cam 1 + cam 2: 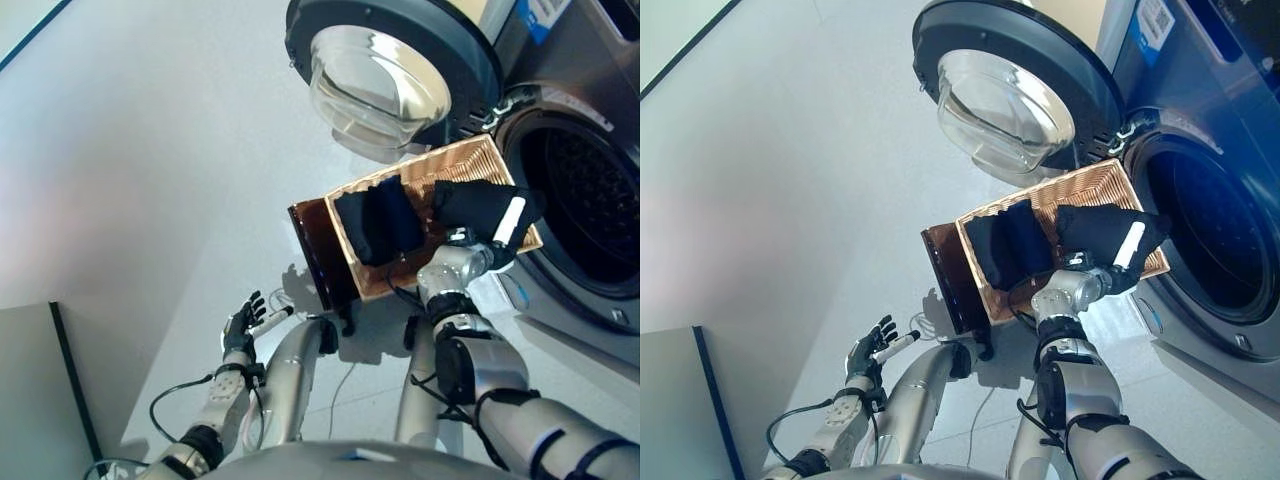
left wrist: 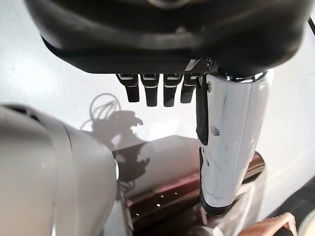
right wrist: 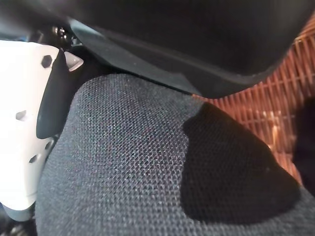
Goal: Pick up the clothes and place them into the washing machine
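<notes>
A dark cloth (image 1: 478, 207) is gripped by the right hand (image 1: 497, 238) just above the wicker basket (image 1: 462, 163), close to the washing machine's open drum (image 1: 585, 205). A second dark cloth (image 1: 378, 225) is left lying in the basket. The left hand (image 1: 241, 325) is held open and empty, well away from the basket. The cloth could be dropped or snagged on the drum's rim if the grip is loose.
</notes>
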Motion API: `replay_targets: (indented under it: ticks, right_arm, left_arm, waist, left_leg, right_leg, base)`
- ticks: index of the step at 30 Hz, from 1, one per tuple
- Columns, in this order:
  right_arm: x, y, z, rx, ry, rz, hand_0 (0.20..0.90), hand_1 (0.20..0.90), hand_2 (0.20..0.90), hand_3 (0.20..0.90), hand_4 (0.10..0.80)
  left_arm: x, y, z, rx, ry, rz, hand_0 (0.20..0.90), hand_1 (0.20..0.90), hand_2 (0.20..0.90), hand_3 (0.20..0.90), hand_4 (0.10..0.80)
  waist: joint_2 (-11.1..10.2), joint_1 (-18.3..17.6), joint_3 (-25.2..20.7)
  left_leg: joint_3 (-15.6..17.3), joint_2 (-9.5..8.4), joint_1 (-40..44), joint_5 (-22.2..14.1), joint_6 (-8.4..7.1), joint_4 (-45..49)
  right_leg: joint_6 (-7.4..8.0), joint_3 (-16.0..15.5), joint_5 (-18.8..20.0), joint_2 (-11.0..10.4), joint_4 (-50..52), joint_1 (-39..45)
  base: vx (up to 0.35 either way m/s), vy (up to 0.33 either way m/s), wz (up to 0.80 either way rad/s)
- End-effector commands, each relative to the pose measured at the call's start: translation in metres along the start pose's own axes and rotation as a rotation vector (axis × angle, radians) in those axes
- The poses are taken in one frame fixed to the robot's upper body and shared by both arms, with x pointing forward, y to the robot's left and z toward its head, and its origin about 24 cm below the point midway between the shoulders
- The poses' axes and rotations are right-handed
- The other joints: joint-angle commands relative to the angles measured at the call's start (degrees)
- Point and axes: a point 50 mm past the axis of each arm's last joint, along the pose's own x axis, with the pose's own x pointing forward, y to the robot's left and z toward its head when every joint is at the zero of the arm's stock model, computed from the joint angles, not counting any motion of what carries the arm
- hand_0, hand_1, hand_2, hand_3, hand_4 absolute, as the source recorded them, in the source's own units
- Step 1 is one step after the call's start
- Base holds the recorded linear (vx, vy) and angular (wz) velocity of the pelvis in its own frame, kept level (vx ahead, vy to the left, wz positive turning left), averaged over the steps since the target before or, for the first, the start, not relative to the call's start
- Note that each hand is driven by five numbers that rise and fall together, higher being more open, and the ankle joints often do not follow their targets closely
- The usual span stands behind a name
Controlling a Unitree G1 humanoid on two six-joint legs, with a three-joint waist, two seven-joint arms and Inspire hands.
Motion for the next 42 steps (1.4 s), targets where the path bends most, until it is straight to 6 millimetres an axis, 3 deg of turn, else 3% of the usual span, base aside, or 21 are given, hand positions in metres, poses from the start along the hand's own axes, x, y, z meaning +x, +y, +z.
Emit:
replay_targets:
  ticks: [1,2,3,4,5,6,7,8,11,12,13,15,17,18,21,24,30,31,34,37,42]
  right_arm:
    - [-0.005,0.072,0.062,0.146,-0.277,0.254,0.200,0.200,0.200,0.200,0.300]
    - [-0.003,0.083,0.079,0.167,-0.337,0.262,0.200,0.200,0.200,0.200,0.300]
    - [-0.004,0.085,0.080,0.165,-0.344,0.259,0.200,0.200,0.200,0.200,0.300]
    - [-0.001,0.113,0.128,0.210,-0.495,0.298,0.200,0.200,0.200,0.200,0.300]
    - [-0.004,0.128,0.152,0.237,-0.570,0.318,0.200,0.200,0.200,0.200,0.300]
    - [-0.005,0.131,0.154,0.235,-0.581,0.315,0.200,0.200,0.200,0.200,0.300]
    - [-0.010,0.144,0.178,0.257,-0.653,0.343,0.200,0.200,0.200,0.200,0.300]
    - [-0.022,0.164,0.218,0.255,-0.783,0.405,0.200,0.200,0.200,0.200,0.300]
    - [-0.043,0.186,0.242,0.268,-0.882,0.482,0.200,0.200,0.200,0.200,0.300]
    - [-0.048,0.189,0.244,0.269,-0.889,0.506,0.280,0.280,0.280,0.280,0.357]
    - [-0.045,0.189,0.236,0.224,-0.874,0.516,0.900,0.900,0.900,0.900,0.800]
    - [-0.039,0.190,0.224,0.169,-0.828,0.524,0.900,0.900,0.900,0.900,0.800]
    - [-0.019,0.184,0.193,0.049,-0.699,0.489,0.900,0.900,0.900,0.900,0.800]
    - [-0.019,0.184,0.193,0.049,-0.693,0.494,0.900,0.900,0.900,0.900,0.800]
    - [0.004,0.160,0.145,-0.022,-0.496,0.419,0.900,0.900,0.900,0.900,0.800]
    - [0.015,0.140,0.123,-0.092,-0.420,0.374,0.900,0.900,0.900,0.900,0.800]
    - [0.024,0.109,0.086,-0.284,-0.323,0.329,0.900,0.900,0.900,0.900,0.800]
    - [0.024,0.097,0.067,-0.404,-0.276,0.340,0.900,0.900,0.900,0.900,0.800]
    - [0.025,0.076,0.040,-0.643,-0.208,0.350,0.900,0.900,0.900,0.900,0.800]
    - [0.015,0.072,0.016,-0.845,-0.184,0.432,0.900,0.900,0.900,0.900,0.800]
    - [0.013,0.057,-0.001,-1.079,-0.159,0.468,0.900,0.900,0.900,0.900,0.800]
  left_arm:
    - [-0.005,0.021,0.001,-0.023,-0.056,0.083,0.900,0.900,0.900,0.900,0.800]
    - [-0.005,0.024,0.000,-0.019,-0.056,0.091,0.900,0.900,0.900,0.900,0.800]
    - [-0.005,0.022,0.001,-0.019,-0.057,0.087,0.900,0.900,0.900,0.900,0.800]
    - [-0.006,0.034,0.002,-0.007,-0.066,0.116,0.900,0.900,0.900,0.900,0.800]
    - [-0.006,0.036,0.004,0.001,-0.078,0.119,0.900,0.900,0.900,0.900,0.800]
    - [-0.005,0.034,0.005,0.000,-0.080,0.112,0.900,0.900,0.900,0.900,0.800]
    - [-0.005,0.039,0.006,0.012,-0.089,0.123,0.900,0.900,0.900,0.900,0.800]
    - [-0.006,0.050,0.009,0.038,-0.100,0.148,0.900,0.900,0.900,0.900,0.800]
    - [-0.007,0.052,0.011,0.042,-0.115,0.155,0.900,0.900,0.900,0.900,0.800]
    - [-0.007,0.053,0.012,0.043,-0.120,0.159,0.900,0.900,0.900,0.900,0.800]
    - [-0.006,0.055,0.013,0.039,-0.120,0.168,0.900,0.900,0.900,0.900,0.800]
    - [-0.006,0.055,0.013,0.026,-0.119,0.174,0.900,0.900,0.900,0.900,0.800]
    - [-0.005,0.055,0.010,0.002,-0.100,0.187,0.900,0.900,0.900,0.900,0.800]
    - [-0.005,0.055,0.010,0.000,-0.099,0.189,0.900,0.900,0.900,0.900,0.800]
    - [-0.006,0.046,-0.004,-0.035,-0.033,0.160,0.900,0.900,0.900,0.900,0.800]
    - [-0.007,0.042,-0.007,-0.055,-0.013,0.143,0.900,0.900,0.900,0.900,0.800]
    - [-0.007,0.048,-0.010,-0.067,0.006,0.170,0.900,0.900,0.900,0.900,0.800]
    - [-0.006,0.048,-0.008,-0.057,-0.003,0.171,0.900,0.900,0.900,0.900,0.800]
    - [-0.003,0.051,-0.003,-0.035,-0.014,0.176,0.900,0.900,0.900,0.900,0.800]
    - [0.001,0.052,0.006,-0.008,-0.048,0.180,0.900,0.900,0.900,0.900,0.800]
    - [0.003,0.049,0.016,0.032,-0.094,0.176,0.900,0.900,0.900,0.900,0.800]
  waist:
    - [2.6,0.5,-2.2]
    - [2.8,0.5,-2.4]
    - [2.9,0.8,-2.4]
    - [3.3,0.9,-3.3]
    - [3.6,1.3,-3.8]
    - [3.9,1.6,-3.7]
    - [4.1,1.9,-4.3]
    - [4.2,2.1,-5.2]
    - [4.8,2.5,-5.9]
    - [4.9,2.4,-6.0]
    - [5.1,2.6,-6.4]
    - [5.1,2.5,-6.5]
    - [5.3,3.0,-6.6]
    - [5.3,2.9,-6.5]
    - [5.6,3.3,-6.4]
    - [5.4,3.3,-6.1]
    - [4.0,3.0,-5.2]
    - [3.0,2.8,-4.5]
    - [0.9,2.7,-3.7]
    - [-0.8,3.0,-2.7]
    - [-3.0,3.8,-2.1]
  left_leg:
    - [-6.3,1.41,-0.9,0.2,-5.36,-0.7]
    - [-6.2,1.39,-0.6,0.1,-5.27,-0.9]
    - [-6.1,1.40,-0.6,0.1,-5.26,-0.9]
    - [-5.9,1.11,-0.2,0.0,-5.19,-1.4]
    - [-5.7,1.03,-0.1,0.1,-5.21,-1.8]
    - [-5.7,1.02,-0.2,0.1,-5.20,-1.9]
    - [-5.7,0.85,0.0,0.3,-5.28,-2.4]
    - [-5.7,0.57,0.2,0.7,-5.51,-3.3]
    - [-5.6,0.19,0.8,1.6,-5.68,-5.1]
    - [-5.6,0.08,1.1,1.9,-5.75,-5.8]
    - [-5.5,-0.14,1.8,2.3,-5.94,-6.7]
    - [-5.5,-0.26,2.5,2.7,-6.02,-7.6]
    - [-5.1,-0.16,3.0,3.1,-6.14,-8.5]
    - [-5.1,-0.13,3.0,3.1,-6.15,-8.6]
    - [-5.2,0.02,3.3,3.9,-6.38,-9.6]
    - [-5.8,-0.01,3.4,4.6,-6.75,-10.2]
    - [-6.5,0.14,3.7,5.8,-7.18,-11.4]
    - [-6.8,0.37,3.8,6.2,-7.31,-11.7]
    - [-7.3,0.62,3.8,6.7,-7.54,-11.8]
    - [-8.1,0.88,3.6,7.2,-7.59,-12.0]
    - [-9.5,0.83,4.0,8.5,-7.85,-13.6]
  right_leg:
    - [-1.34,-1.9,-10.6,3.1,7.3,3.6]
    - [-1.33,-1.7,-10.6,3.1,7.3,3.6]
    - [-1.31,-1.6,-10.6,3.1,7.3,3.6]
    - [-1.20,-1.1,-10.5,3.0,6.9,3.5]
    - [-1.12,-1.0,-10.5,2.9,6.6,3.4]
    - [-1.10,-0.9,-10.4,2.9,6.6,3.3]
    - [-1.03,-0.8,-10.4,2.8,6.4,3.2]
    - [-0.97,-0.6,-10.4,2.5,6.1,3.2]
    - [-0.90,-0.2,-10.2,2.4,5.8,3.0]
    - [-0.95,-0.2,-10.2,2.3,5.7,3.0]
    - [-1.00,-0.1,-10.2,2.1,5.5,3.4]
    - [-1.00,0.0,-9.9,2.1,4.9,3.9]
    - [-1.06,-0.1,-9.2,2.1,3.9,4.2]
    - [-1.07,-0.1,-9.1,2.2,3.8,4.2]
    - [-1.21,-0.5,-8.7,2.5,2.5,5.0]
    - [-1.37,-1.2,-8.5,2.4,2.1,5.6]
    - [-1.58,-2.5,-7.8,2.4,1.0,6.7]
    - [-1.69,-3.1,-7.4,2.5,0.6,7.1]
    - [-1.82,-3.9,-6.8,2.6,-0.3,8.1]
    - [-1.88,-5.1,-6.2,2.7,-1.1,9.0]
    - [-1.93,-7.0,-5.6,2.4,-2.3,10.4]
  base:
    - [0.048,0.033,-0.22]
    - [0.033,0.030,-0.12]
    - [0.030,0.036,-0.07]
    - [0.026,0.031,-0.05]
    - [0.027,0.031,-0.08]
    - [0.013,0.010,-0.13]
    - [0.015,0.013,-0.12]
    - [0.014,0.012,-0.07]
    - [0.008,0.011,-0.03]
    - [0.027,0.026,-0.10]
    - [0.033,0.015,-0.06]
    - [0.016,0.007,-0.02]
    - [-0.008,0.001,-0.05]
    - [-0.008,-0.011,-0.06]
    - [-0.010,-0.030,-0.09]
    - [-0.016,-0.042,0.01]
    - [-0.021,-0.036,0.12]
    - [-0.028,-0.055,0.18]
    - [-0.024,-0.062,0.12]
    - [-0.022,-0.060,0.04]
    - [0.001,-0.042,0.23]
